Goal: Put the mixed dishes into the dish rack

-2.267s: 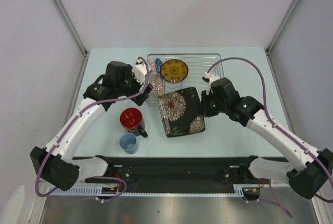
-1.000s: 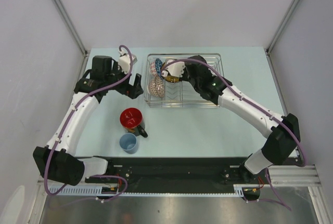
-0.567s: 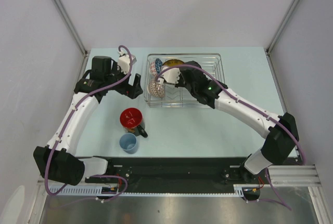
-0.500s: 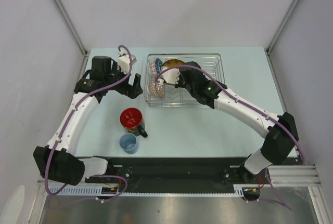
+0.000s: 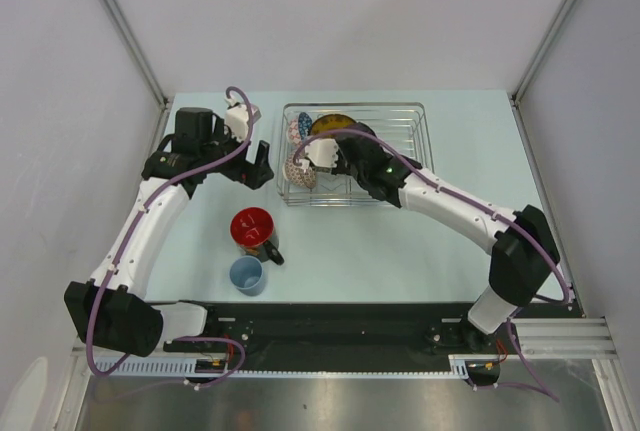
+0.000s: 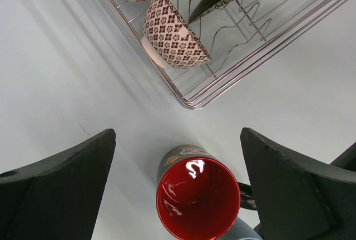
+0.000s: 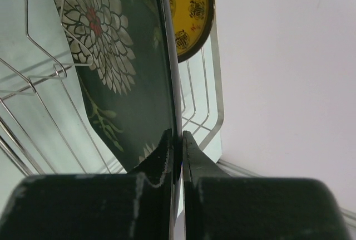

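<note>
The silver wire dish rack stands at the back of the table. My right gripper reaches into its left part and is shut on the edge of the dark square plate, held upright between the wires; my fingers pinch its rim. The yellow plate stands behind it. Two patterned bowls sit at the rack's left end. My left gripper is open and empty, hovering left of the rack above the red-lined mug. The light-blue cup stands just in front of the mug.
The rack's near corner lies just beyond the mug in the left wrist view. Grey walls and metal posts close in the table on three sides. A black rail runs along the near edge.
My right arm took the dark plate off the table into the rack and shifted left with it. My left gripper backed away from the rack, then stayed still.
</note>
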Available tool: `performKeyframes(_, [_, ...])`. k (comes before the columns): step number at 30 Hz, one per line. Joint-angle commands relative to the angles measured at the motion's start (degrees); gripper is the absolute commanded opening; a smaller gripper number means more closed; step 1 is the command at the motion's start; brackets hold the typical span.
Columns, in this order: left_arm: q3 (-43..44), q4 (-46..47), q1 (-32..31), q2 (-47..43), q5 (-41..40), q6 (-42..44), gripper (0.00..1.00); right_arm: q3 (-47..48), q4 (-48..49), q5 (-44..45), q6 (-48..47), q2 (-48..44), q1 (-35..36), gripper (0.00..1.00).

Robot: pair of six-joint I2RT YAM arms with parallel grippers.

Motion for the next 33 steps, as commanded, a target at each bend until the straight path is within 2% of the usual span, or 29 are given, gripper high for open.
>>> performKeyframes(1, [-0.64,2.04,0.87,-0.64,1.50,-0.65,1.00,1.77,11.38,2.33,-5.30,1.07,0.34,0.00])
performKeyframes(8, [-0.91,1.95,1.31,-0.90,1.76,-0.30,1.00,2.21,13.41,3.65,-9.43,3.62,0.87,0.00])
performKeyframes(19, [-0.99,2.04,1.58,-0.99,2.11,-0.30,1.00,3.17,15.69,5.76,-8.29,6.79,2.01,0.00])
performKeyframes(20, [-0.99,1.95,1.49,-1.08,2.11,-0.21,1.00,3.17,16.21,6.20,-8.20,6.87,2.10,0.03])
performKeyframes(22, [-0.91,1.87,1.58,-1.17,2.02,-0.12,1.00,3.17,16.13,6.29,-7.77,6.70,2.54,0.16])
performKeyframes(26, [-0.47,1.69,1.58,-1.25,1.94,-0.04,1.00,3.17,15.60,6.73,-6.80,6.17,3.24,0.26])
performKeyframes(28, [-0.38,1.51,1.49,-1.43,1.85,-0.04,1.00,3.17,15.60,7.17,-6.80,6.09,3.86,0.29])
performKeyframes(31, [-0.12,1.34,1.49,-1.61,1.76,0.05,1.00,3.17,15.61,8.05,-6.45,5.56,4.64,0.43])
performKeyframes(33, [0.06,1.25,1.49,-1.87,1.58,0.14,1.00,3.17,15.52,8.57,-5.66,4.95,5.00,0.48])
